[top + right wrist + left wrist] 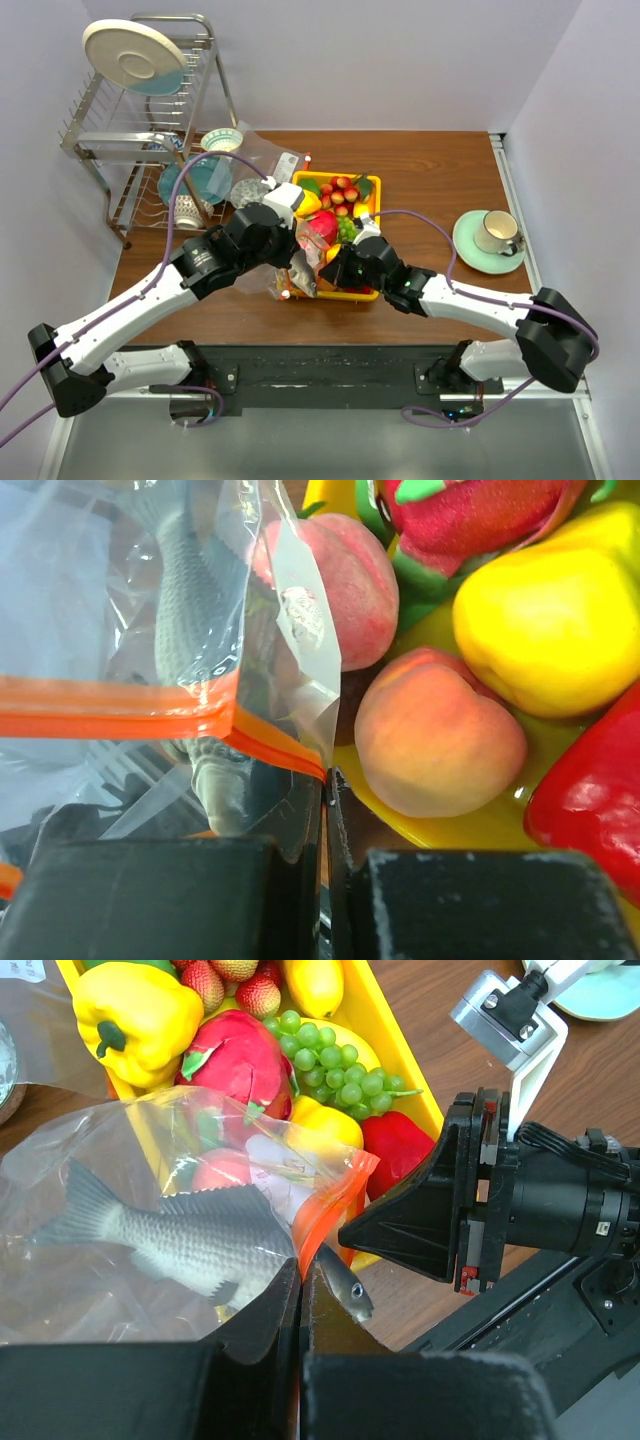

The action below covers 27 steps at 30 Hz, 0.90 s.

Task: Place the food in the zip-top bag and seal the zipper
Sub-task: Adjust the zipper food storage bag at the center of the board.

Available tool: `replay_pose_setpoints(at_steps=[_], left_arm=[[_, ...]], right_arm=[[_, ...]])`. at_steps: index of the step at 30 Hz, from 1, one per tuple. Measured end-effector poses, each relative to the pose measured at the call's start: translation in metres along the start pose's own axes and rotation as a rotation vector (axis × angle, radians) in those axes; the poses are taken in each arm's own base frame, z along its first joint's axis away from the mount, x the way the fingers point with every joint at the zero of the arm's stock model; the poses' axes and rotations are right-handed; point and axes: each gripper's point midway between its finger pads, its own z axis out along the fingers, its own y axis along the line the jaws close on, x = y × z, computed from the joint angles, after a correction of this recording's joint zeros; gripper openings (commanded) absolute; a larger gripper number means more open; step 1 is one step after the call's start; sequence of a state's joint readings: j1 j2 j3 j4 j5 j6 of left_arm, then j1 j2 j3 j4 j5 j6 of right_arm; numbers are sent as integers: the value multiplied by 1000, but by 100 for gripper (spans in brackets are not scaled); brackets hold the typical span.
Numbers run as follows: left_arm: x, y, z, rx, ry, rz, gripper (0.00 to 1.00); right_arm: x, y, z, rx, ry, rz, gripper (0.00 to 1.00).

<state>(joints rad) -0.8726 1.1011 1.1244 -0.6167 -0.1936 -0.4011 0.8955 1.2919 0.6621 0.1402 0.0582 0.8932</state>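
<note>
Fish [200,1240] across zipper [325,1210], tray [398,1055] just beside

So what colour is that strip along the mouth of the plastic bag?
Orange-red. The zipper of the zip-top bag shows best in the right wrist view.

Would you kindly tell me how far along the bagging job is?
So far: grey fish mostly inside the zip-top bag, head poking out. In hand: left pincer and right pincer pinch the bag's mouth. Left: peaches, peppers, grapes in the yellow tray; zipper unsealed.
</note>
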Motion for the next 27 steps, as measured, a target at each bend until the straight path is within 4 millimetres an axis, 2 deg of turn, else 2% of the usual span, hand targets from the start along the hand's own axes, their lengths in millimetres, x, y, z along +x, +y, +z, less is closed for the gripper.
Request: replay_pose_setpoints(at_steps=[5, 10, 18, 21, 25, 27], left_arm=[[-1, 0, -1, 0, 0, 0, 0], [-6, 0, -3, -4, -13, -1, 0], [-10, 10, -8, -58, -15, 6, 0], [-9, 17, -12, -98, -7, 11, 0], [-10, 30, -24, -162, 1, 15, 0], [-15, 36, -34, -193, -6, 15, 0]], right_arm=[[0, 0, -2, 5, 4, -9, 0], [-18, 19, -8, -12, -11, -42, 0], [-57, 72, -19, -95, -50, -73, 0], [-74, 100, -17, -127, -46, -95, 0], [-101, 140, -16, -172, -54, -138, 0], [-110, 152, -18, -187, -58, -157, 0]])
